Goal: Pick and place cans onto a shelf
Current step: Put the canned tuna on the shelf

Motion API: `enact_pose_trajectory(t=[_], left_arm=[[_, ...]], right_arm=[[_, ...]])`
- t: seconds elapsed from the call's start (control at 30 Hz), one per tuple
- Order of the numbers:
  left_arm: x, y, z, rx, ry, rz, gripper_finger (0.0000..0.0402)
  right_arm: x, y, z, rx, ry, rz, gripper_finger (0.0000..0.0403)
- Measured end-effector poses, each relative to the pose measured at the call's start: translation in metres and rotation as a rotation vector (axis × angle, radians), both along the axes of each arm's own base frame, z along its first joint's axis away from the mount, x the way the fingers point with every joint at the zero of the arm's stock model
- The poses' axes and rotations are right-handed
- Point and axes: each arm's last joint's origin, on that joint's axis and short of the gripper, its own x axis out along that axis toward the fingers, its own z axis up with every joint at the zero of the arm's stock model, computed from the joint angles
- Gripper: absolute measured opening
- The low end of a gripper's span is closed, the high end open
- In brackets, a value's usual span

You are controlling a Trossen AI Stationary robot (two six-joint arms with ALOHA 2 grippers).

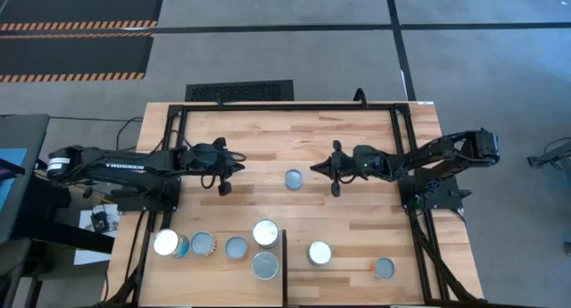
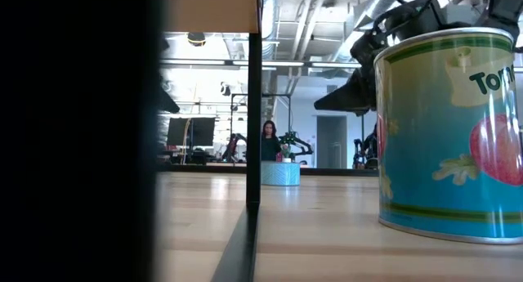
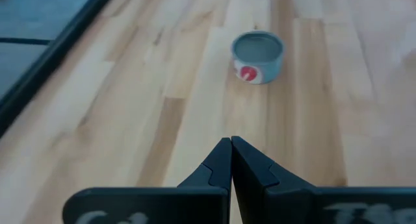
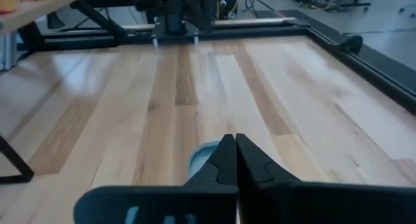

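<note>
A low blue-labelled can (image 1: 293,178) stands upright on its base at the middle of the striped wooden table, between my two grippers. My left gripper (image 1: 241,163) is shut and empty to the can's left. In the left wrist view the can (image 3: 258,57) lies ahead of its tips (image 3: 231,141). My right gripper (image 1: 313,168) is shut and empty to the can's right. In the right wrist view its fingers (image 4: 232,138) half hide the can (image 4: 200,160). The shelf (image 1: 223,277), a pale panel with a dark edge (image 1: 284,268), is at the near left, with several cans (image 1: 266,232) showing on it.
Two more cans stand on the table near its front edge, right of the shelf's dark edge: one white-topped (image 1: 319,253), which looms large in the low view (image 2: 448,131), and one near the right corner (image 1: 384,268). A black frame (image 1: 285,107) borders the table.
</note>
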Motion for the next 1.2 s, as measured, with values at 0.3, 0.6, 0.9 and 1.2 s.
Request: enact_pose_trajectory(t=[0.3, 0.6, 0.9, 1.2], left_arm=[[0.023, 0.014, -0.018, -0.022, -0.017, -0.093, 0.0000], [0.078, 0.030, -0.028, 0.046, -0.020, -0.238, 0.0000], [0.136, 0.039, -0.050, 0.037, -0.081, -0.487, 0.0000], [0.160, 0.029, -0.070, 0.106, 0.037, -0.608, 0.0039]], right_arm=[[0.004, 0.001, -0.004, 0.033, 0.059, 0.010, 0.0008], [0.012, -0.017, -0.018, 0.026, 0.001, 0.074, 0.0005], [0.013, -0.031, -0.022, 0.035, -0.049, 0.048, 0.0007], [0.010, -0.037, -0.025, 0.025, -0.024, 0.061, 0.0008]])
